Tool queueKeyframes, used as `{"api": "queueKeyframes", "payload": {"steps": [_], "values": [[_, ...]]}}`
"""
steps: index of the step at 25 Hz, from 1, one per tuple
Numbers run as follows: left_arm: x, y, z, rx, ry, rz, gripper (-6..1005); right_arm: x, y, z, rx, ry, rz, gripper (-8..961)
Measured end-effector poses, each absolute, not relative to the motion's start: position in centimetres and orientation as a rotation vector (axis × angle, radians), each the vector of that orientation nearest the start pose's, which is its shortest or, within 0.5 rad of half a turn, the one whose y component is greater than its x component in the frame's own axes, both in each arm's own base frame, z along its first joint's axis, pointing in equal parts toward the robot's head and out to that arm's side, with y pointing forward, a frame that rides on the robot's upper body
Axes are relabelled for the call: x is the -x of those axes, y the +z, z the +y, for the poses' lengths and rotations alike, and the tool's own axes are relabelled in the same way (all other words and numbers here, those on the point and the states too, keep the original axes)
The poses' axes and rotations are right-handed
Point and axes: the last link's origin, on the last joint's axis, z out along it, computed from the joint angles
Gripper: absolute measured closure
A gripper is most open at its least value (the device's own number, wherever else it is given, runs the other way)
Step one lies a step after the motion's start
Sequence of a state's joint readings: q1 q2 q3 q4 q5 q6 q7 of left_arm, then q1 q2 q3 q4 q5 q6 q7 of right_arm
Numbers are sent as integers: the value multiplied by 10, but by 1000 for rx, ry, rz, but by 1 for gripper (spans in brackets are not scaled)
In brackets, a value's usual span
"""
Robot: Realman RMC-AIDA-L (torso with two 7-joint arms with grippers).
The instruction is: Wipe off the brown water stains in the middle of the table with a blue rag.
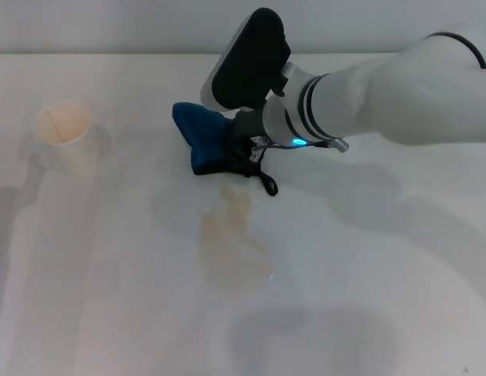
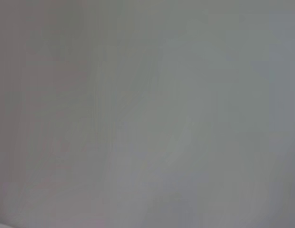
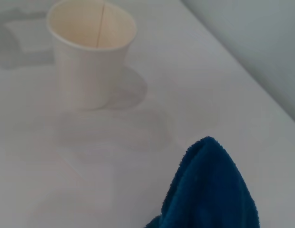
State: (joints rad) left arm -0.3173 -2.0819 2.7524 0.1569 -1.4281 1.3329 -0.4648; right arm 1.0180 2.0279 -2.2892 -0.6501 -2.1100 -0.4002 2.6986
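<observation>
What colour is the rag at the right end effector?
Deep blue with black edging, the blue rag shows best in the head view.

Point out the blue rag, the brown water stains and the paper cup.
blue rag [image 1: 205,141], head view, bunched cloth body.
brown water stains [image 1: 226,223], head view, wide tan patch.
paper cup [image 3: 90,71], right wrist view, outer wall.

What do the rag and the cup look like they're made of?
The blue rag looks like terry or microfibre cloth: fuzzy, matte pile, soft bunched folds, with a black loop tag. The cup looks like thin paper: matte off-white wall, a straight seam line inside, a rolled rim. Any coating cannot be judged. The right hand is at the rag.
</observation>
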Motion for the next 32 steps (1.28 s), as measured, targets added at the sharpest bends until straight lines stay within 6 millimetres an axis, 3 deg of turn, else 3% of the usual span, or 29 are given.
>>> {"api": "queueKeyframes", "payload": {"steps": [12, 17, 25, 32], "values": [[359, -6, 276, 1325, -969, -862, 112, -144, -132, 433, 2457, -197, 256, 818], [358, -7, 276, 1328, -975, -865, 111, -141, -128, 441, 2436, -209, 202, 817], [358, -8, 275, 1319, -977, -873, 111, -136, -156, 412, 2541, -348, -166, 817], [359, -10, 272, 1311, -980, -885, 112, -134, -151, 419, 2516, -338, -157, 817]]}}
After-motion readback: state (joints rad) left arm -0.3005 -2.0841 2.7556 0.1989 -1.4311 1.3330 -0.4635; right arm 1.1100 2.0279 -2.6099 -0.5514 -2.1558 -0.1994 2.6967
